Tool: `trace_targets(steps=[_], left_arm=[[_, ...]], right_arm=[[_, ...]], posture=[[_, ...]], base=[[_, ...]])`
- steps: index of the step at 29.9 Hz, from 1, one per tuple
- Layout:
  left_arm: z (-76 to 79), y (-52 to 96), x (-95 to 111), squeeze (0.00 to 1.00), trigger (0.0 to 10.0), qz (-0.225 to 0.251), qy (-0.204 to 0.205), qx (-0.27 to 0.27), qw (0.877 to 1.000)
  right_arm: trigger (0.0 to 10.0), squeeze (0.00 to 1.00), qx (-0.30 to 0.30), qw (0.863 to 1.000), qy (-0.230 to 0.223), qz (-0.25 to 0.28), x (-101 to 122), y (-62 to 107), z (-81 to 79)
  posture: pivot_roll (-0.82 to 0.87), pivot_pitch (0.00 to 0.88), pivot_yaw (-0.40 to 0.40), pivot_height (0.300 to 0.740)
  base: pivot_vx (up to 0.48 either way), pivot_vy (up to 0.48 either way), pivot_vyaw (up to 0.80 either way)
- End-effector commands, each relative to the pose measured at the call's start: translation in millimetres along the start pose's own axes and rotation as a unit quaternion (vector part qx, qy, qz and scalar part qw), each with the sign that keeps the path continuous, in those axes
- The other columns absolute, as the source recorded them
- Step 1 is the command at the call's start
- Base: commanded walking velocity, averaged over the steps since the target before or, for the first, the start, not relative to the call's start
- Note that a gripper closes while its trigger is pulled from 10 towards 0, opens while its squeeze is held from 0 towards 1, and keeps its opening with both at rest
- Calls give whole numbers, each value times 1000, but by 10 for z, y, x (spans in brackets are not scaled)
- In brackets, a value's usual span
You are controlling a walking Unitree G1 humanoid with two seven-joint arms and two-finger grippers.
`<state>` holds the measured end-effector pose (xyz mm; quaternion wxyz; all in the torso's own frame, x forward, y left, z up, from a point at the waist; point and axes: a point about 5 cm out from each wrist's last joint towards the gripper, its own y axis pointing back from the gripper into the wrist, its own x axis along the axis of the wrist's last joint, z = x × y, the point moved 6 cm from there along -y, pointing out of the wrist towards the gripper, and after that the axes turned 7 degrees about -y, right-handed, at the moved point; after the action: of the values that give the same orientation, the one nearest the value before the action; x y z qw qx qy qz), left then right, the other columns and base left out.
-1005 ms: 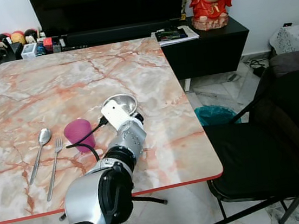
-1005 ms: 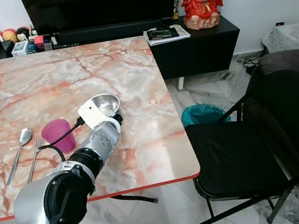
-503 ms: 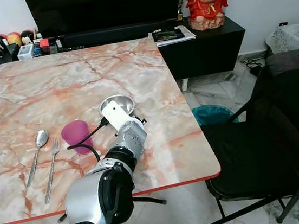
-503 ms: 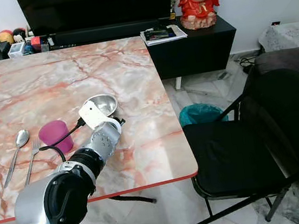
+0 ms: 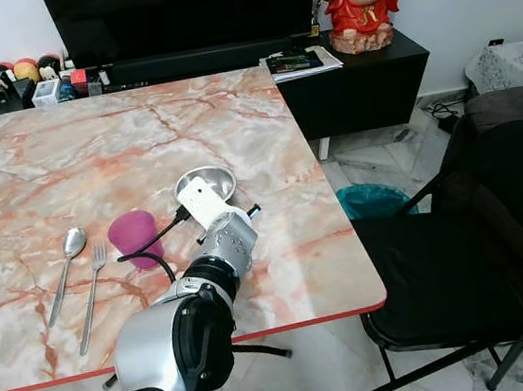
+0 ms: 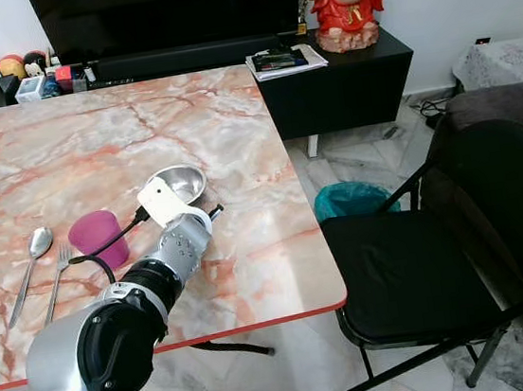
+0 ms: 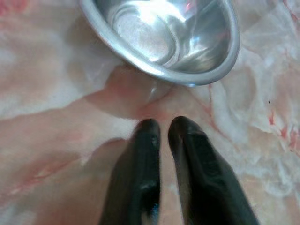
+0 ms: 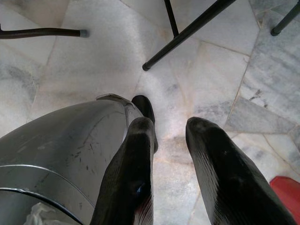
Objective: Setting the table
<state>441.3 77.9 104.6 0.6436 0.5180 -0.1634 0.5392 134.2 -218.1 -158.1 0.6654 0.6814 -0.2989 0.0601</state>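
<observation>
left gripper (image 7: 164, 125) pinched together, empty, just short of bowl (image 7: 164, 37) on table (image 5: 94, 149) | right gripper (image 8: 168, 131) parted, idle above floor | little changed from before

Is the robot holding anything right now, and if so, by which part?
Nothing is held. The left gripper sits just short of the round steel bowl on the marble table, fingers nearly together and empty. The right gripper hangs empty over the floor.

Bowl (image 7: 168, 37) blocks; tabletop (image 5: 122, 146) beyond open.
</observation>
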Motion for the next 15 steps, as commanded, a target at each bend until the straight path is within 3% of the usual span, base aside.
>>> trace_targets(steps=[1,7,11,13,14,15], left_arm=[[48,14,-4,0,0,11,-17,-8,1000],[351,117,198,0,0,86,-81,-54,991],[445,163,252,0,0,111,-92,-69,987],[665,277,372,0,392,170,-142,-115,968],[793,370,452,0,8078,216,-176,-143,950],[848,422,487,0,10000,240,-191,-158,939]], right_arm=[[10000,0,1,1000,-6,4,3,0,-14],[10000,0,3,1000,-6,5,20,-6,-28],[10000,0,4,1000,-4,6,38,-10,-30],[10000,0,5,1000,-2,7,61,-16,-37],[10000,0,5,1000,-1,8,74,-18,-40],[10000,0,5,1000,-1,10,85,-21,-43]], posture=[[-315,0,21,740],[-303,1,14,740],[-291,1,5,740],[-287,0,3,740],[-284,0,2,740],[-282,0,2,740]], base=[[0,0,0],[0,0,0],[0,0,0],[0,0,0],[0,0,0],[0,0,0]])
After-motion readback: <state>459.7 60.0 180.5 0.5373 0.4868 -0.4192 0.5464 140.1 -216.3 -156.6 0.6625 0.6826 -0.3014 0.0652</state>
